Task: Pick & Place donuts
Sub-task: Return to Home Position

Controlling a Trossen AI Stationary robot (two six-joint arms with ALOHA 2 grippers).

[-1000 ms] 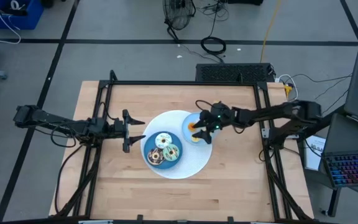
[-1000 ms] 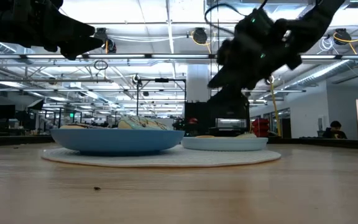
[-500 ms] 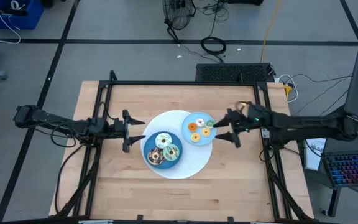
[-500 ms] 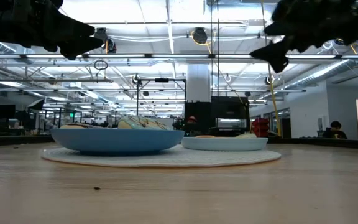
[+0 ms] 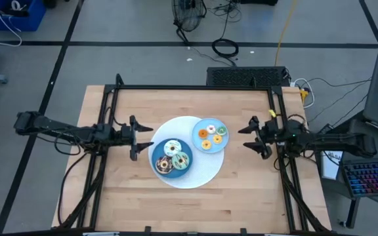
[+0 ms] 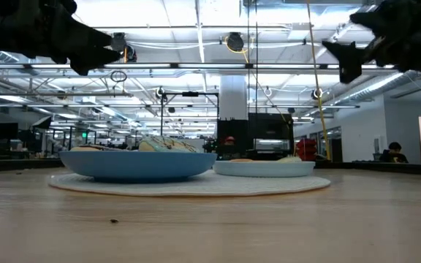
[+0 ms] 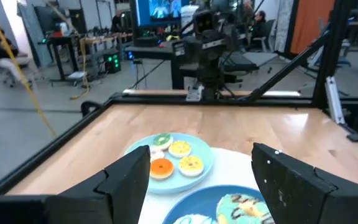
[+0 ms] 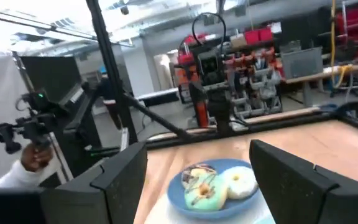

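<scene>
Three large donuts (image 5: pixel 173 149) fill dark plate (image 5: pixel 153 164), small donuts (image 5: pixel 206 135) light plate (image 5: pixel 197 128); left tool (image 5: pixel 146 137), right tool (image 5: pixel 244 137) spread.

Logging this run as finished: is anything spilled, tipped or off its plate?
Nothing stands out. The larger donuts sit on the dark blue plate, the small donuts on the light blue plate, both plates on the white mat. The left tool and right tool hang open, clear of them.

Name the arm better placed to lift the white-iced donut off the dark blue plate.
Left: left gripper hovers beside the round dark blue plate; right gripper sits beyond the light blue plate.
</scene>
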